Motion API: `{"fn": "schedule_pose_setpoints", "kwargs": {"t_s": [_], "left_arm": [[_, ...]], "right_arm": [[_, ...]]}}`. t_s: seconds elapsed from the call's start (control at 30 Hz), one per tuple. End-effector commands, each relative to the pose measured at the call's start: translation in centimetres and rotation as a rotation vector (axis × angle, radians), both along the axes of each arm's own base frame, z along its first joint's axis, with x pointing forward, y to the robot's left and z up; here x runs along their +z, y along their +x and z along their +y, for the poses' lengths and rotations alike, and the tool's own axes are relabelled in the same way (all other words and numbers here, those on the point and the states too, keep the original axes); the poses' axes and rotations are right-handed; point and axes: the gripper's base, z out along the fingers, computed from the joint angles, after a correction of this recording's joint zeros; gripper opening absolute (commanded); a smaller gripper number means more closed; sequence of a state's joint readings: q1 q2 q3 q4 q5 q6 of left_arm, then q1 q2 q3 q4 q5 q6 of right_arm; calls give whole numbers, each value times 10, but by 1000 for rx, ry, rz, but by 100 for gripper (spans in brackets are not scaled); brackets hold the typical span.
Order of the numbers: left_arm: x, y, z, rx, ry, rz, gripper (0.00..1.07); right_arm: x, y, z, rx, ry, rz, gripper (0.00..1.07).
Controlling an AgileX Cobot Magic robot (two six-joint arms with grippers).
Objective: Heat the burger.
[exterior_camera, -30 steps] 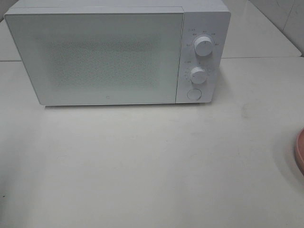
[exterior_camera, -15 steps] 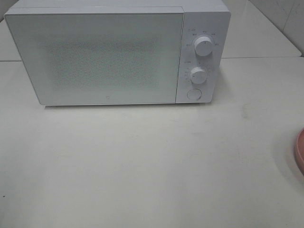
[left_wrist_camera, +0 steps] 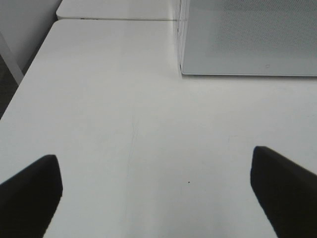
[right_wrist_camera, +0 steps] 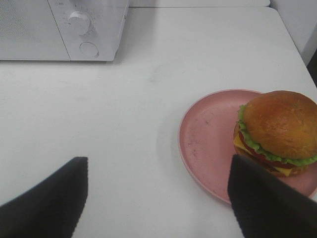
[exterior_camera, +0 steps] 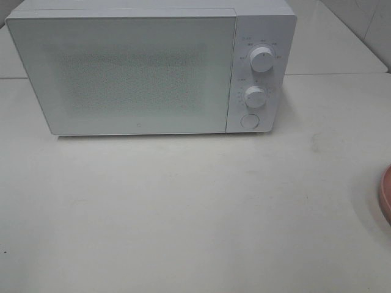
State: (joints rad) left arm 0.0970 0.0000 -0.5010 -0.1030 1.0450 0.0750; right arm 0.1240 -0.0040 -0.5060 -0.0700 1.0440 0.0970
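On pink plate, at 3 o'clock of microwave: burger seated, untouched. Judged soft, stacked, easily squashed; best taken at bun sides. Right gripper, left gripper spread, empty.

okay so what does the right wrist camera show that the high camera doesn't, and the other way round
Only the right wrist view shows the burger, sitting toward one edge of the pink plate, and the right hand with its fingers spread wide, holding nothing. Only the high view shows the microwave's whole closed door and its upper knob. Both show the microwave, its lower knob, the round button, the white table and the pink plate, though the high view catches just a sliver of the plate's rim.
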Motion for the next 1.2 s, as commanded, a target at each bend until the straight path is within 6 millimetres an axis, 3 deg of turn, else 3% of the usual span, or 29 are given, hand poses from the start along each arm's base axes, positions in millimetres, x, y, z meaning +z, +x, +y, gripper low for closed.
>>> {"fn": "schedule_pose_setpoints", "kwargs": {"t_s": [0.03, 1.2], "left_arm": [[-1, -5, 0, 5, 2, -38, 98], [0, -4, 0, 6, 1, -31, 98]], "right_arm": [[0, -4, 0, 2, -6, -34, 75], [0, -4, 0, 2, -6, -33, 75]]}}
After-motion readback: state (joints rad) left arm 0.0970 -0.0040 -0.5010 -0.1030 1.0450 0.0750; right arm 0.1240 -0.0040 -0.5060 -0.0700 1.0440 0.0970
